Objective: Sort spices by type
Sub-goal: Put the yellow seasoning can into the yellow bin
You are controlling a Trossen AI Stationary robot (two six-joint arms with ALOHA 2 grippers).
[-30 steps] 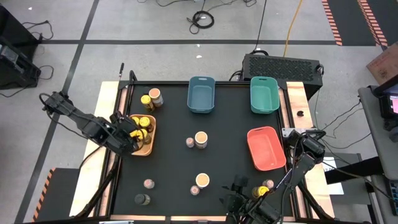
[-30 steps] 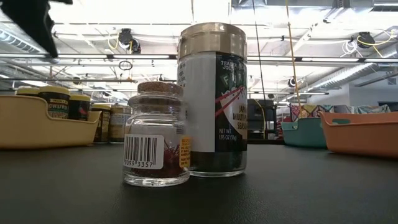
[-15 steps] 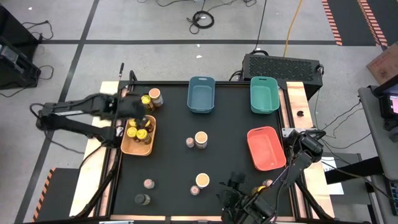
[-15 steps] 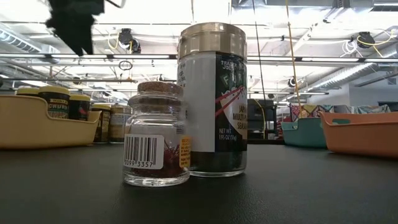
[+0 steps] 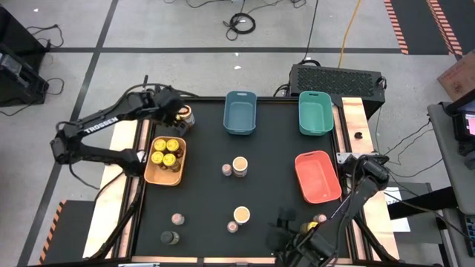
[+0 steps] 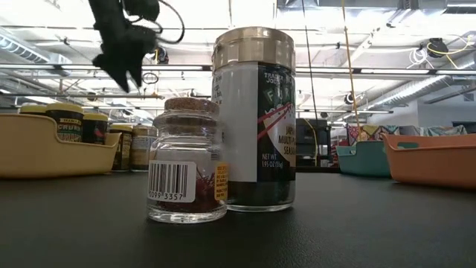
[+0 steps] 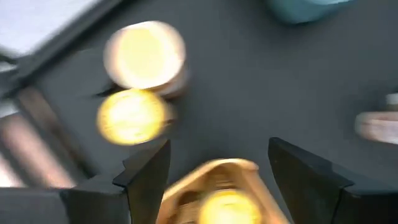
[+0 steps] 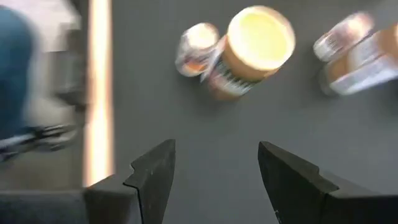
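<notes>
The black table (image 5: 274, 185) carries four bins: blue (image 5: 240, 113) and teal (image 5: 315, 113) at the far edge, red (image 5: 318, 176) on the right, orange (image 5: 166, 159) on the left holding four yellow-lidded jars (image 5: 166, 150). The left gripper (image 5: 172, 111) hangs above two jars (image 5: 182, 116) at the far left corner, jaws apart, empty. The right gripper (image 8: 212, 168) is at the near edge, also parted and empty. Peach-topped (image 5: 240, 165) and pinkish-topped jars (image 5: 226, 170) stand mid-table; more stand near the front.
</notes>
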